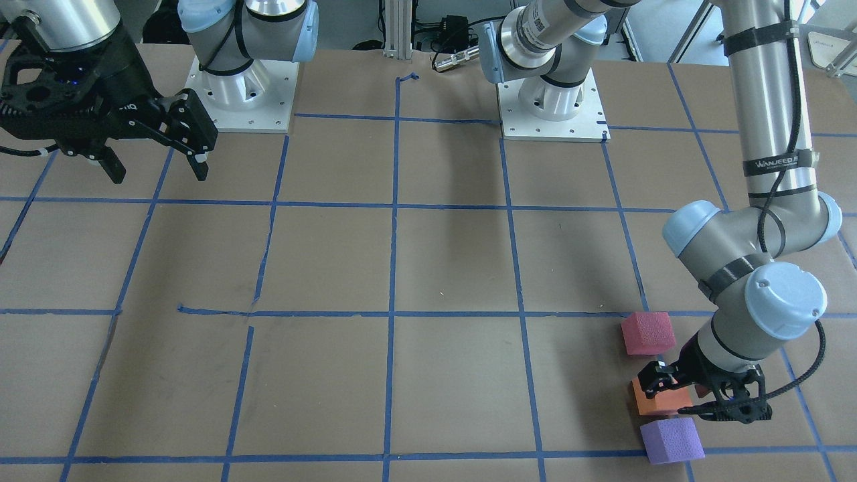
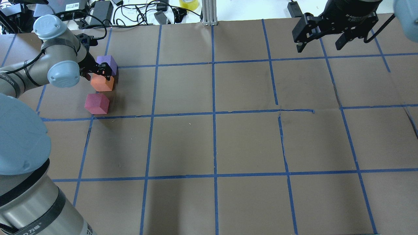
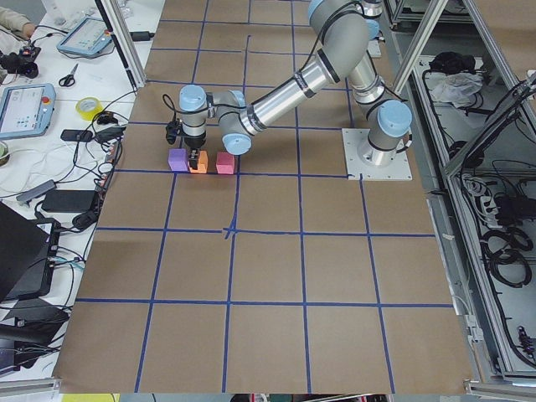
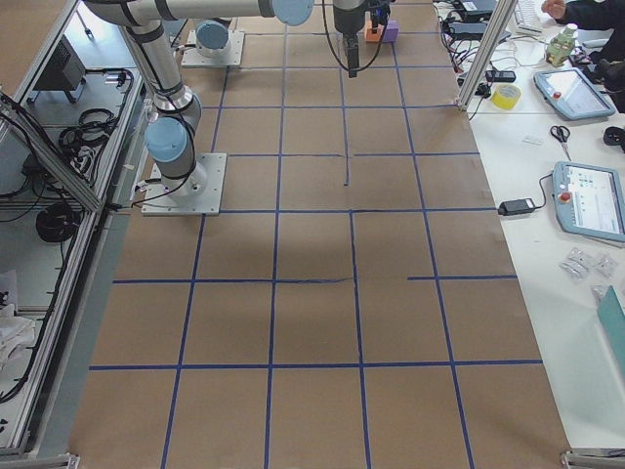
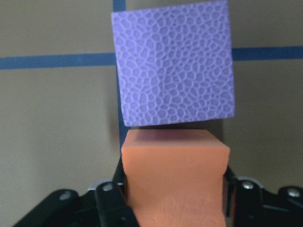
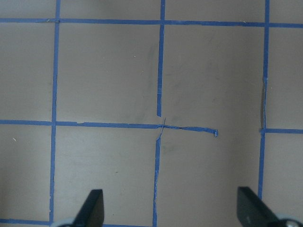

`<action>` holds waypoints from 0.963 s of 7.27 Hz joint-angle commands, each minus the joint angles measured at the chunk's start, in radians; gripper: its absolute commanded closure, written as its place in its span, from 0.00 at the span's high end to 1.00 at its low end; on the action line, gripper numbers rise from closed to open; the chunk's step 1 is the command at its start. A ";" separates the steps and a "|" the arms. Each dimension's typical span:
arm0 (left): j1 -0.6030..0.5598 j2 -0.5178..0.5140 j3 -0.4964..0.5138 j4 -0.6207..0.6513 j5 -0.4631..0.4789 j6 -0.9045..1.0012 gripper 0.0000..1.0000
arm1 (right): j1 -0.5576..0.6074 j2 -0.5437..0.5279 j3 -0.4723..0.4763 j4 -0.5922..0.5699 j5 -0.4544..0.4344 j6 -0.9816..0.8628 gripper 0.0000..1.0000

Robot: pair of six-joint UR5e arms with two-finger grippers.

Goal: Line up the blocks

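One brown table (image 2: 228, 140) gridded in blue tape, right gripper (image 2: 319, 45) raised, fingers spread and empty, well apart from the blocks, left gripper (image 2: 97, 74) opening around the orange block (image 2: 104, 85), purple block (image 2: 107, 61) just beyond it, pinkish-red block (image 2: 96, 103) nearer the robot, all three in a row near the table's left edge.

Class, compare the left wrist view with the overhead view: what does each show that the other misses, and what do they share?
Only the left wrist view: a close look at the left gripper opening around the orange block. Only the overhead: the pinkish-red block and the right gripper, open, far across the table. Both: the orange block with the purple block next to it.
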 commanded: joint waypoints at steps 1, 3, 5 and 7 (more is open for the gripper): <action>-0.009 0.064 0.010 -0.104 0.016 -0.005 1.00 | 0.000 -0.001 0.007 -0.001 0.000 -0.001 1.00; -0.043 0.206 0.061 -0.374 -0.007 -0.029 1.00 | -0.001 -0.001 0.007 -0.001 -0.002 -0.004 1.00; -0.135 0.352 0.121 -0.609 -0.007 -0.162 1.00 | -0.003 -0.001 0.007 -0.003 -0.003 -0.007 1.00; -0.262 0.481 0.159 -0.714 -0.006 -0.283 1.00 | -0.003 -0.001 0.007 -0.003 -0.003 -0.007 1.00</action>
